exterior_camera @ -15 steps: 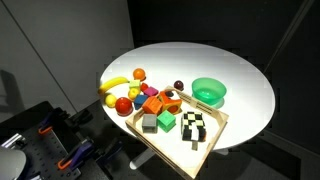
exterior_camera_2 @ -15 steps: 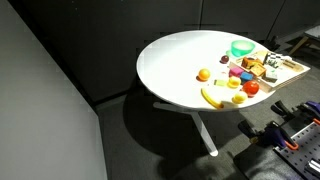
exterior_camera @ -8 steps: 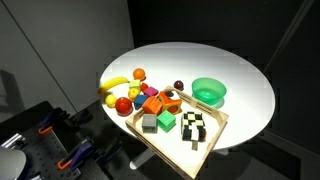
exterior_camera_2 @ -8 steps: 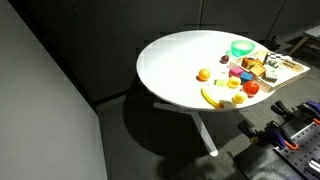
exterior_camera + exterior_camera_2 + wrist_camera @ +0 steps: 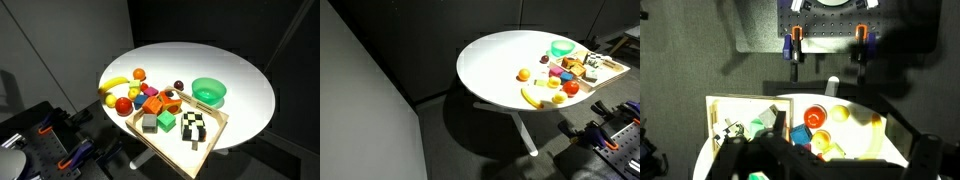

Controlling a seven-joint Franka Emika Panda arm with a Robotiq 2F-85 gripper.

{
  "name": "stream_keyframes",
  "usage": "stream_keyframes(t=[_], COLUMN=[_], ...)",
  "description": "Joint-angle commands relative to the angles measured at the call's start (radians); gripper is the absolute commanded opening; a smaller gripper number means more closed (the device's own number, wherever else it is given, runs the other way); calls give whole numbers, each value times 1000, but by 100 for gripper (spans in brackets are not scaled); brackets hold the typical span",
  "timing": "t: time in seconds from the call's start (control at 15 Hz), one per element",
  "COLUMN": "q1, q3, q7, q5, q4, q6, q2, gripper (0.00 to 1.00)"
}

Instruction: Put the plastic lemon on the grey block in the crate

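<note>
The plastic lemon (image 5: 108, 100) is a small, bright yellow, rounded-oval toy. It lies on the white round table (image 5: 240, 75), outside the crate (image 5: 174, 135), just beside a red fruit (image 5: 123, 103) and close to the table's edge. The crate is a shallow square tray of light wood with low rims, sitting flat on the table (1 corner points toward the table's edge). The grey block (image 5: 149, 123), a small plain cube, rests flat on the crate's floor near 1 corner, just beside a green cube (image 5: 165, 120) and apart from the lemon.
</note>
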Motion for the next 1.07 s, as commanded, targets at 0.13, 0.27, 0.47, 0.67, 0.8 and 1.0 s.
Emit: stream_keyframes(t=[0.13, 0.27, 0.47, 0.67, 0.8, 1.0], q1=[15, 13, 3, -9, -17, -25], q3=[-35, -46, -62, -80, -88, -97], q7=[-26, -36, -42, -42, -43, -45], q5=[7, 8, 0, -12, -17, -20], q4=[-63, -79, -105, -133, -150, -168], q6=[46, 58, 84, 119, 141, 164], q2=[-42, -42, -29, -8, 6, 27], gripper=[100, 100, 100, 100, 100, 100])
